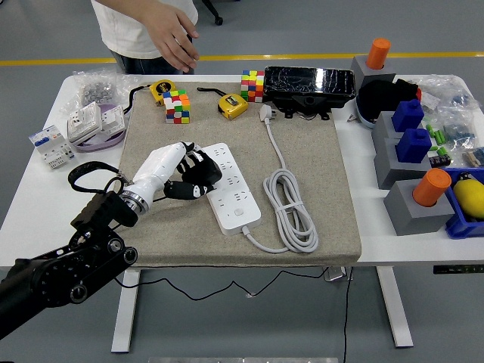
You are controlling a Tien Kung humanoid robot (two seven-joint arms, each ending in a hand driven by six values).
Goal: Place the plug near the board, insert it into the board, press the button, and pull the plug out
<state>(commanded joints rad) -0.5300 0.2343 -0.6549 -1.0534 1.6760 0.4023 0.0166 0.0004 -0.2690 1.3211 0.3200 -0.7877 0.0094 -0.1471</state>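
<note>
A white power strip (229, 186) lies on the grey mat (325, 181), slanting toward the near right. Its white cable is coiled (290, 206) to the right and runs up to the white plug (265, 113), which lies loose near the mat's far edge. My left hand (195, 175) rests over the strip's left edge with its black fingers curled and holds a black plug with a thin black cable. The right arm is out of view.
Two colour cubes (177, 106) (252, 85), two yellow tape measures (233, 104) and a black box (309, 83) sit along the mat's far edge. Grey blocks with blue and orange pegs (412, 144) stand right. A person's hand (172, 34) hovers over the far left.
</note>
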